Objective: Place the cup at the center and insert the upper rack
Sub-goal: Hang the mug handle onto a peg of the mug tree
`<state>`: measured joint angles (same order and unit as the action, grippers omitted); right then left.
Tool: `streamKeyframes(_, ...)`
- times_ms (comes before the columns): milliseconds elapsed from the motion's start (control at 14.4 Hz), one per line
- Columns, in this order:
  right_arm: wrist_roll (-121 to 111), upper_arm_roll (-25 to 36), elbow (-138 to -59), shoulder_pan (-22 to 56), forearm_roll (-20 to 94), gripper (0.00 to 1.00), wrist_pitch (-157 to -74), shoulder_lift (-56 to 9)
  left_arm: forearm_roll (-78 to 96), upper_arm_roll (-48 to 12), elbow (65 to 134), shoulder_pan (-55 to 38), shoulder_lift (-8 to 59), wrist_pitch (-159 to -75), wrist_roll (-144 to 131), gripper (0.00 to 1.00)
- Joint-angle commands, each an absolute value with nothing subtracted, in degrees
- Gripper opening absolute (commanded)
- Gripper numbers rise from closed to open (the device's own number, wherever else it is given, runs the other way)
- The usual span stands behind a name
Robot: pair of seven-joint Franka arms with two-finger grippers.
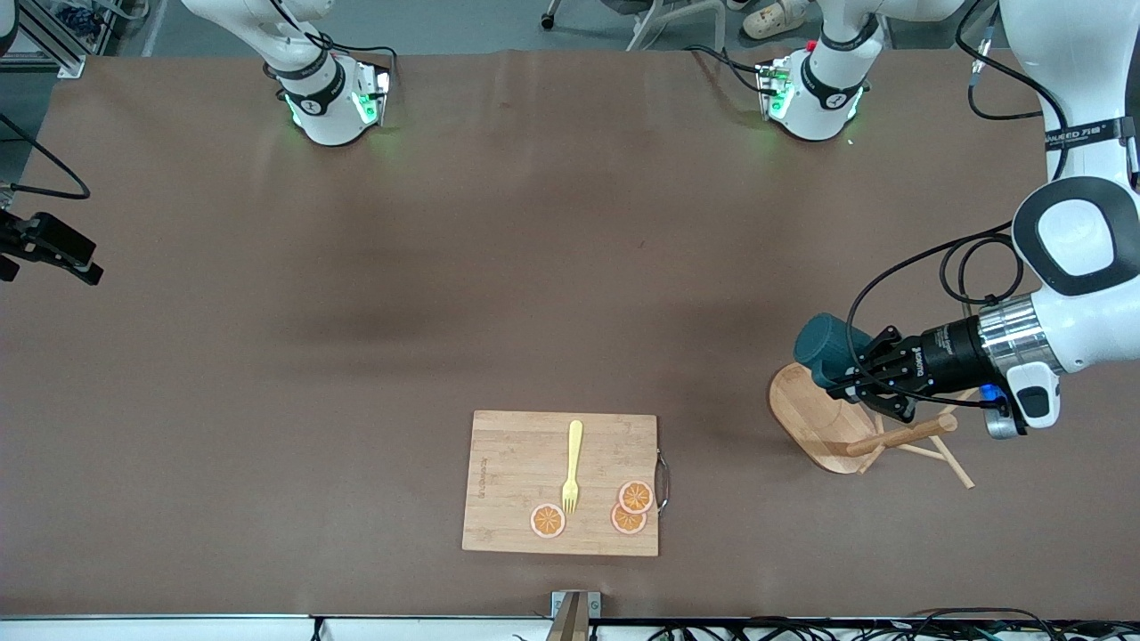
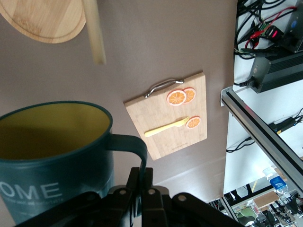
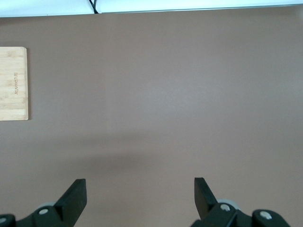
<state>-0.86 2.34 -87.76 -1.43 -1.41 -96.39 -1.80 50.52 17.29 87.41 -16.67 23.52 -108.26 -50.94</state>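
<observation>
From my remote seat, the left gripper [image 1: 853,369] is clamped on the handle of the cup [image 1: 826,348], fingers pinched tight around it, and the cup is tipped on its side in the air right over the upper rack [image 1: 824,418], above the oval base at the left arm's end of the table. The rack's post and pegs poke out under the wrist toward about 4 o'clock from the base. In the left wrist view I can see the mustard inside of the cup [image 2: 54,158]. The cutting board [image 1: 521,481] lies nearer the front camera around mid-table, with a yellow fork [image 1: 572,467] and 3 orange slices [image 1: 634,497] on it. The right gripper [image 3: 140,196] waits with its fingers spread wide, holding nothing, over bare table [image 1: 356,267].
</observation>
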Motion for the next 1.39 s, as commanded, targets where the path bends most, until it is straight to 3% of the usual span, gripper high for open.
streamKeyframes(0, -1.1, 2.5, -88.9, -1.1, -1.2, 1.0, -97.1, -1.1, 51.0, 17.1, 87.3, -16.3, 24.2, -109.1, -49.5, 0.0)
streamKeyframes(1318, -1.1, 2.5, -88.9, -1.1, -1.1, 1.0, -96.6, -1.1, 50.8, 17.1, 86.5, -13.6, 29.0, -113.1, -42.1, 0.0)
